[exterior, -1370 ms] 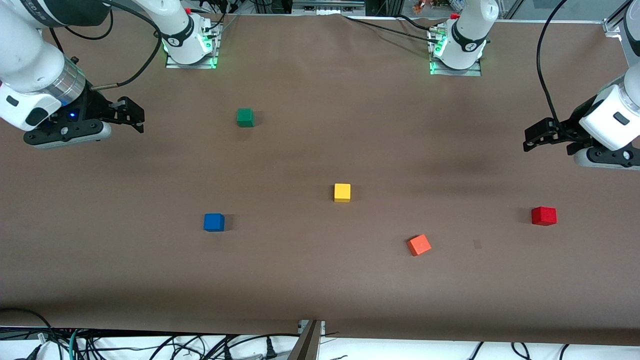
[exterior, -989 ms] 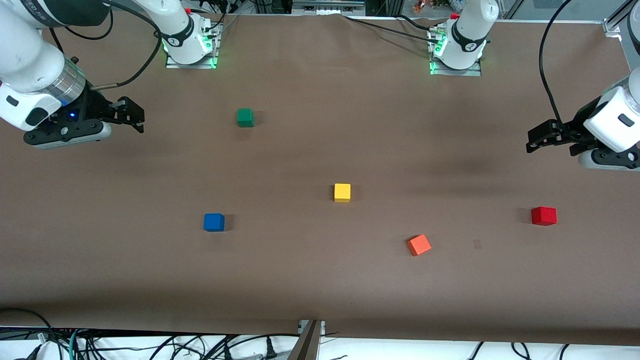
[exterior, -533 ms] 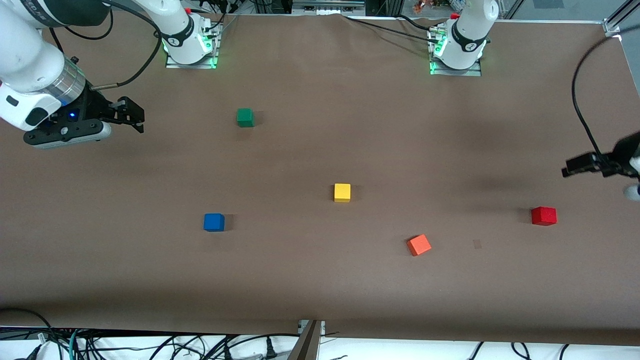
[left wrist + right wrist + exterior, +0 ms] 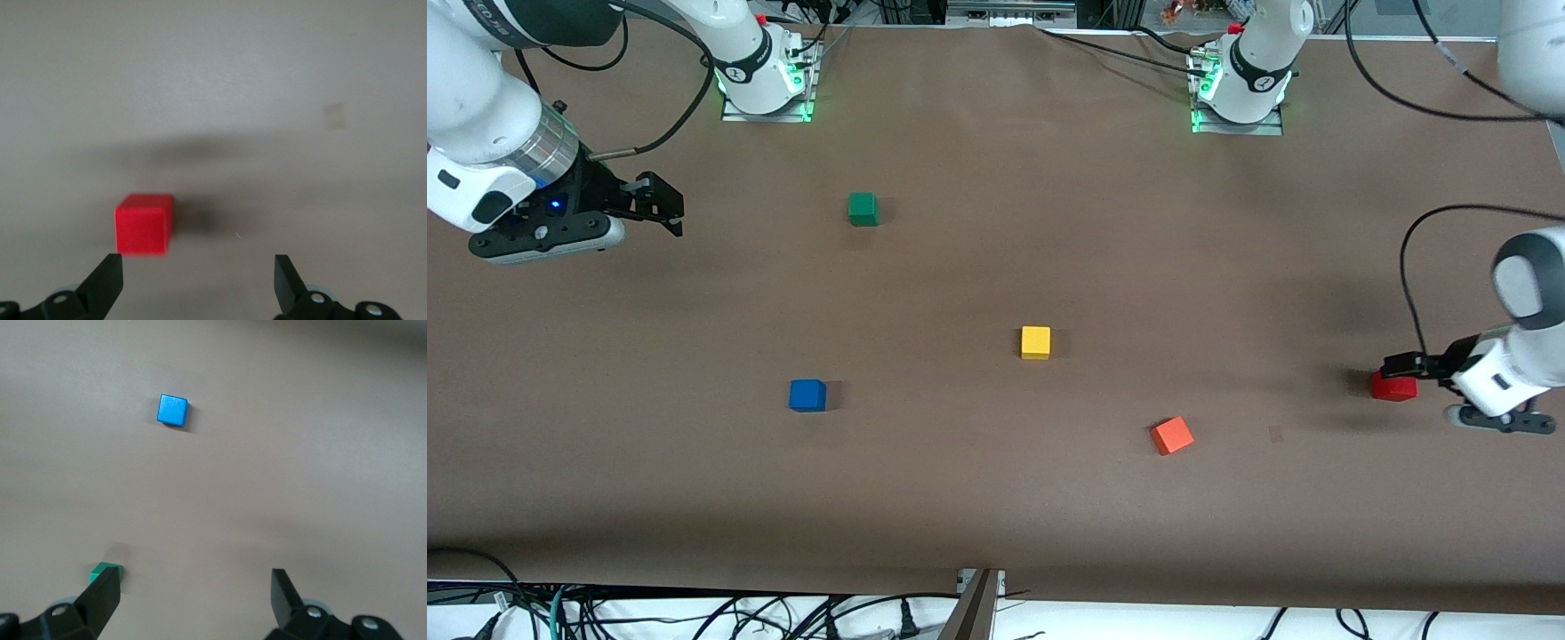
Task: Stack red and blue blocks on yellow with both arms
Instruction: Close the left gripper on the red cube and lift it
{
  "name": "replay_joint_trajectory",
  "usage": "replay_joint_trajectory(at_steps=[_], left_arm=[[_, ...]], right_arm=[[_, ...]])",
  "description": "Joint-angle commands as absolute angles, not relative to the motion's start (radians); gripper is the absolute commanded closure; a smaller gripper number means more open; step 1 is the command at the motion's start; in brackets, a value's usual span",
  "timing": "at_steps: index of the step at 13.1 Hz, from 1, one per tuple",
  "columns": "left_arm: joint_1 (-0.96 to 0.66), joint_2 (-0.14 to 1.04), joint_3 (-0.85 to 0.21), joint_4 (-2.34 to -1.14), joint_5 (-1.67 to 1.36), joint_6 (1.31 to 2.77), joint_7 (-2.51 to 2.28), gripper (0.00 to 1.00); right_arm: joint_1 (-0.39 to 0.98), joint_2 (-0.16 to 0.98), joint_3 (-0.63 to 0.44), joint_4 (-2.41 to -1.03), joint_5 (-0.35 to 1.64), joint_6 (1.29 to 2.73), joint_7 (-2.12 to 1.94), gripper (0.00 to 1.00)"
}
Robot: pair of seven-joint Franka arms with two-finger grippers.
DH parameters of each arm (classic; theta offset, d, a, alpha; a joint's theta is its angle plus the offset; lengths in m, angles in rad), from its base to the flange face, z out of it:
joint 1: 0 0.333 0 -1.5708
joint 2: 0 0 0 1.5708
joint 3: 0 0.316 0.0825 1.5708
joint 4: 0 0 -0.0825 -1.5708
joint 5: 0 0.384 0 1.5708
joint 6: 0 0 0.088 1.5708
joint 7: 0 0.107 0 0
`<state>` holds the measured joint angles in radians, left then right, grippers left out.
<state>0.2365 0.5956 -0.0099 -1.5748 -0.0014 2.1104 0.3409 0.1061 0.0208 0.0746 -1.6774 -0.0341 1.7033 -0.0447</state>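
Covering the table [image 4: 996,498], brown paper; both grippers' jaws gape wide, holding nothing.

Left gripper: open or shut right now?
Open. In the left wrist view, the left gripper has its fingers spread wide, with the red block ahead, not between them.

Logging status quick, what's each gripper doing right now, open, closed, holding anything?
Left gripper: open, empty, coming down toward the red block.
Right gripper: open, empty, waiting at its own end of the table.
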Motion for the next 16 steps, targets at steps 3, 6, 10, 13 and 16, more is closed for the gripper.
replay_joint_trajectory(at_steps=[3,6,10,13,16], left_arm=[[0.302,0.638,-0.015,-1.681,0.015,2.295,0.469,0.0],[0.325,0.663,-0.017,-1.69,0.015,2.335,0.497,0.0],[0.328,0.683,-0.017,-1.69,0.011,2.338,0.497,0.31],[0.328,0.686,-0.017,-1.69,0.009,2.335,0.497,0.83],[0.316,0.658,-0.028,-1.675,0.006,2.316,0.48,1.0]], right_arm=[[0.106,0.028,0.074,-1.658,-0.018,1.692,-0.043,0.0],[0.106,0.028,0.074,-1.658,-0.018,1.692,-0.043,0.0],[0.106,0.028,0.074,-1.658,-0.018,1.69,-0.043,0.0],[0.106,0.028,0.074,-1.658,-0.018,1.69,-0.043,0.0],[0.106,0.028,0.074,-1.658,-0.018,1.69,-0.043,0.0]])
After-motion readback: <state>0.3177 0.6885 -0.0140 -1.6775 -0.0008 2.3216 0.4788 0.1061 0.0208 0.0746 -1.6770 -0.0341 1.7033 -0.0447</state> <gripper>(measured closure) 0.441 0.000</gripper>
